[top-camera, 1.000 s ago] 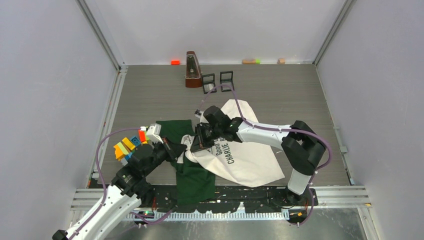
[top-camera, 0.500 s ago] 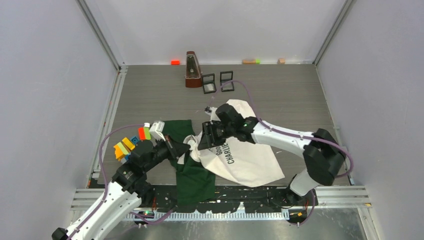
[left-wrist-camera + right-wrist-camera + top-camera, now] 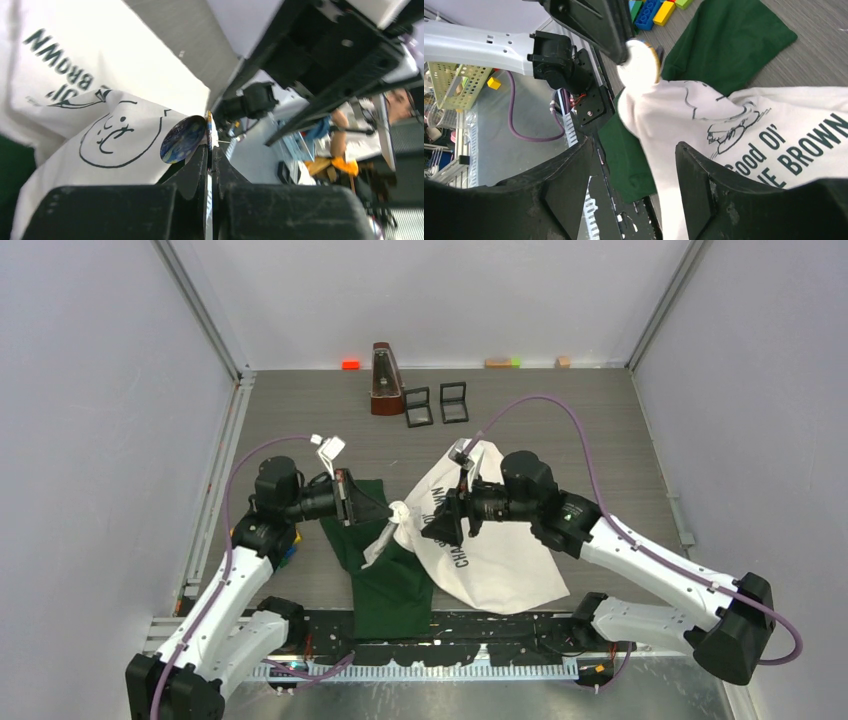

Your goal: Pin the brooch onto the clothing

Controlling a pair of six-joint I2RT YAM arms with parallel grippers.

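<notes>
Pinching: left gripper (image 3: 209,155), fingers together on the rim of the brooch (image 3: 182,139), held above the table (image 3: 560,430) toward its near edge.
Pin face: round, dark blue, touching a peak of white cloth that stands up from the shirt.
Clothing: T-shirt (image 3: 500,560) lies crumpled by the table's near edge, green sleeve toward the left edge.
Other arm: right gripper (image 3: 631,175), jaws apart, empty, facing that peak.

Round blue brooch (image 3: 182,139) — touching a lifted fold of the T-shirt (image 3: 500,550).

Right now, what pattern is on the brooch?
The brooch shows swirling dark blue with yellow flecks; left wrist view.
</notes>
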